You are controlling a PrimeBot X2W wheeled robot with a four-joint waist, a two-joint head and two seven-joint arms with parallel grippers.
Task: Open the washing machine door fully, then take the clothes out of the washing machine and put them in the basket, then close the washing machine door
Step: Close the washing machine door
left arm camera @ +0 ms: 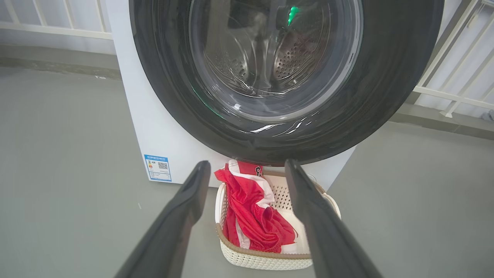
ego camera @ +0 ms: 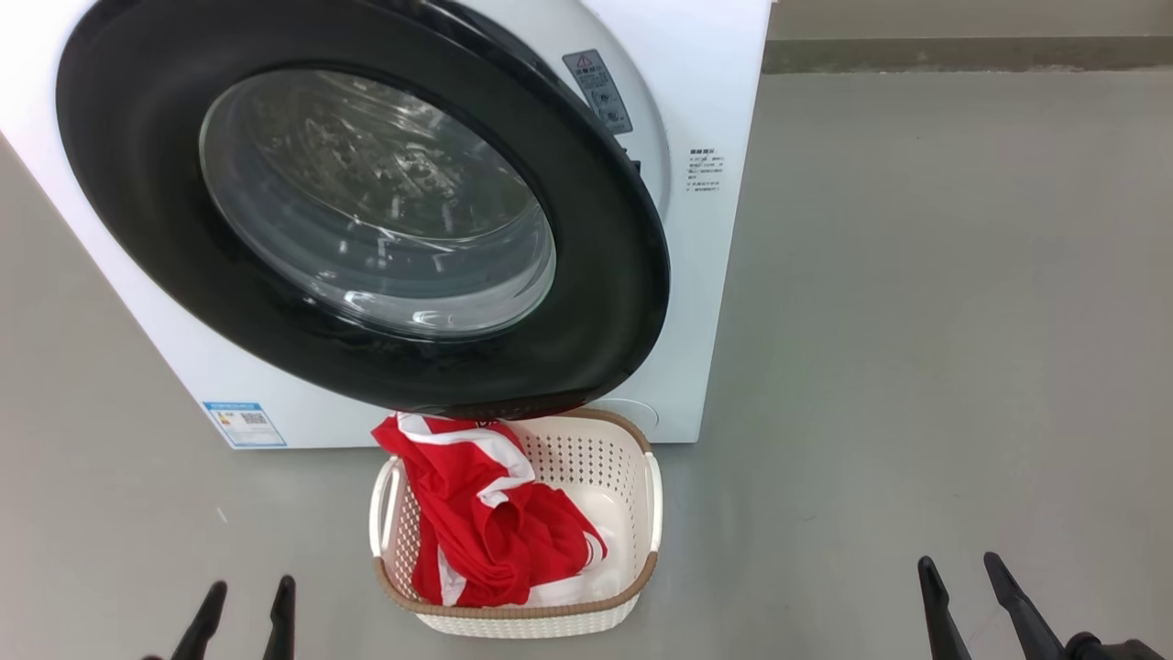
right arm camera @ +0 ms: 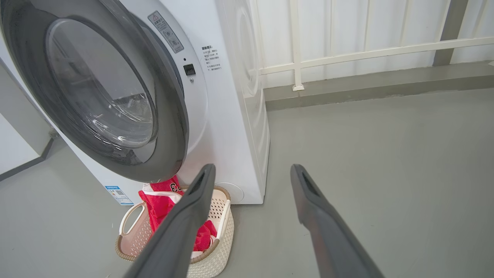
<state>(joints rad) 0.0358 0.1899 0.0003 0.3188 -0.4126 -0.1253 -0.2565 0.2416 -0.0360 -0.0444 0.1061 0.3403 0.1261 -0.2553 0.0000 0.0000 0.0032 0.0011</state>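
— Where do the clothes lie from your tools?

— The red sports clothes [ego camera: 476, 522] with white stripes are heaped in the small cream-white perforated plastic basket [ego camera: 513, 612] with the brown woven-look rim, which stands on the grey floor [ego camera: 916, 321]. The basket is ahead of me, between my two tools and nearer the left one. Neither tool touches it. One red fold hangs over its far left rim.

— And the machine?

— The big white front-loading washing machine [ego camera: 719, 275] stands just behind the basket. Its large round door [ego camera: 137, 183], a glossy black rim around bulging clear glass, is ajar. The door's lower edge hangs above the basket's far rim.

— How are your arms set?

— My left tool [ego camera: 252, 591] sits low at my left with its fingers spread, gripping nothing and pointing forward at the machine. My right tool [ego camera: 960, 568] sits low at my right, well apart from the basket. Its fingers are also spread and empty, over bare floor.
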